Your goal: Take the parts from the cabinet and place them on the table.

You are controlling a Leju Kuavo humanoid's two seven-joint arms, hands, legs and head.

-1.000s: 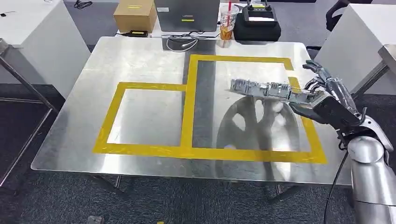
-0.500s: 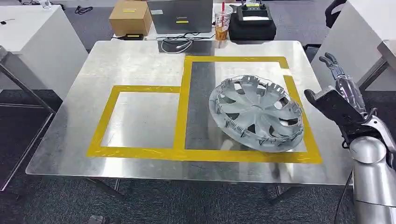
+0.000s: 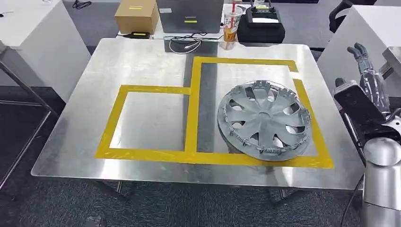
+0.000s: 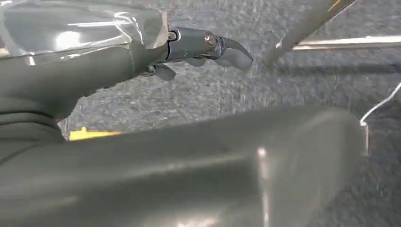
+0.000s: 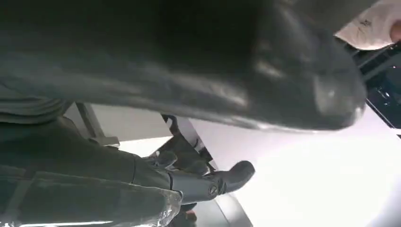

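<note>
hubcap (image 3: pixel 263 121) is down on the table (image 3: pixel 142 61), flat-ish, sitting inside the big yellow tape box (image 3: pixel 243 60). its near rim overlaps the box's front tape strip and its right rim touches the box's right strip, so it's in the zone but only just.

my right hand (image 3: pixel 366 78) is off the part, up and to the right of the hubcap, past the table's right edge. fingers apart, pointing up, nothing in it. right wrist view agrees: fingers (image 5: pixel 213 184) loose, no part between them.

my left hand (image 4: pixel 198 47) hangs low over grey carpet, far from the hubcap. fingers only partly visible there, nothing seen in them, but i can't tell if it's spread or curled.

judgement: this part's placement looks done. more parts may be left in the cabinet, which i can't see from here.

risks from here:
- hubcap may not be fully settled; the side away from me looks slightly raised, could rock or slide toward the front tape if the table gets bumped.
- my right forearm is close to the table's right edge. swinging it inward while turning could clip the hubcap's right rim and shove it out of the box.
- smaller tape box (image 3: pixel 123 118) left of the hubcap is free. dropping the next part in the big box instead would hit this one.
</note>
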